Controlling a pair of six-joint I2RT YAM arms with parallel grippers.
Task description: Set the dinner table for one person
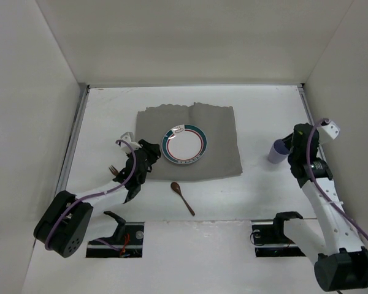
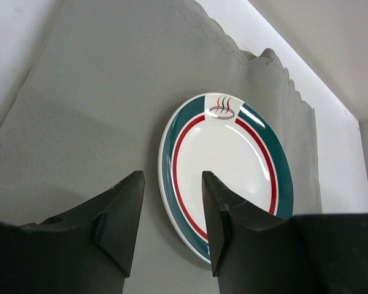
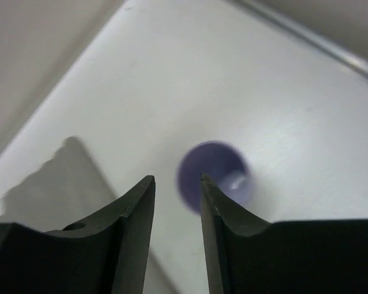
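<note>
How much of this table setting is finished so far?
Done: placemat laid, plate on it, purple cup right of the mat. In hand: nothing; left gripper and right gripper are both open. Left: the wooden spoon and what looks like a fork lie off the mat.

A robot test cell of a laboratory type is indicated. The dinner table (image 1: 264, 202) is a bare white work surface, enclosed on three sides by plain white panels (image 1: 30, 92). Metal rails (image 1: 73, 139) are fitted along its left and right edges. Two robot arms (image 1: 98, 196) are bolted at its near edge, with purple cabling (image 1: 127, 174) exposed.
</note>
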